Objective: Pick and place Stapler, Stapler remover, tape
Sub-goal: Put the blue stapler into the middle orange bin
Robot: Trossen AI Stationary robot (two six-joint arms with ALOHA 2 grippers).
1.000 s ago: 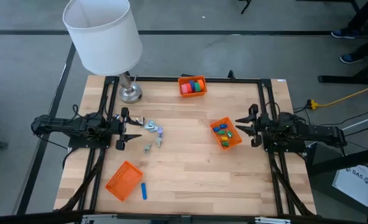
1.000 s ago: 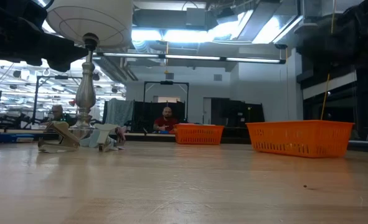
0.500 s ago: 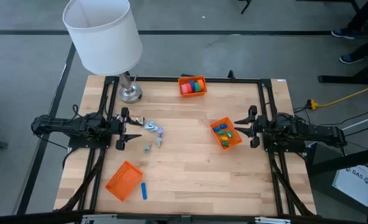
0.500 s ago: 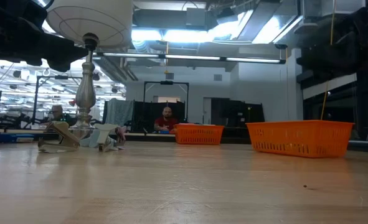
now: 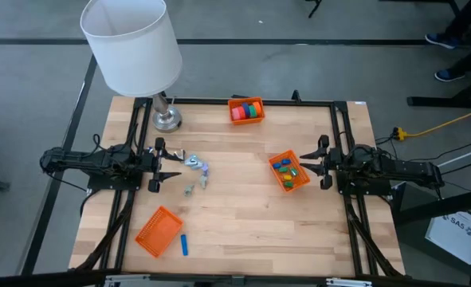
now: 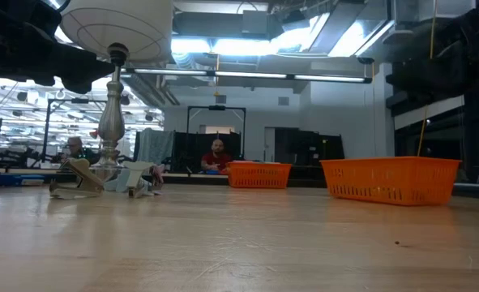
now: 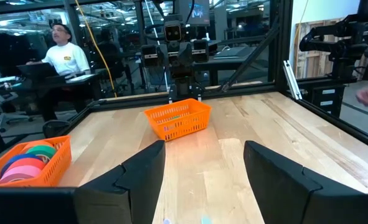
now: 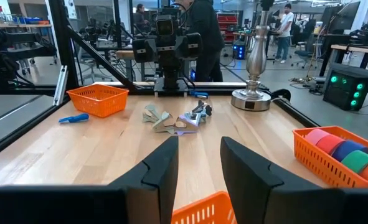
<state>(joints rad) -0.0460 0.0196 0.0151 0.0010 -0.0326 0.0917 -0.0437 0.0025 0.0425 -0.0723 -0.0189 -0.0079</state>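
Note:
A heap of pale claw-shaped stapler removers (image 5: 195, 171) lies on the table just ahead of my left gripper (image 5: 168, 165), which is open and level with nothing between its fingers. At the far edge, an orange basket (image 5: 237, 102) holds tape rolls (image 5: 249, 111). My right gripper (image 5: 307, 164) is open and level at the right edge. It faces a second orange basket (image 5: 276, 179) of small blue, green and yellow blocky pieces (image 5: 283, 167), possibly staplers. A slim blue item (image 5: 184, 245) lies flat near the front edge.
An orange basket (image 5: 158, 231) with nothing in it sits at the near left beside the blue item. A lamp with a white shade (image 5: 131, 44) and metal foot (image 5: 167, 119) stands at the far left corner. Bare wood lies between the baskets. People sit in the room beyond.
My right gripper has tipped slightly at the wrist while staying in place, and its finger gap looks the same. Nothing on the table has moved.

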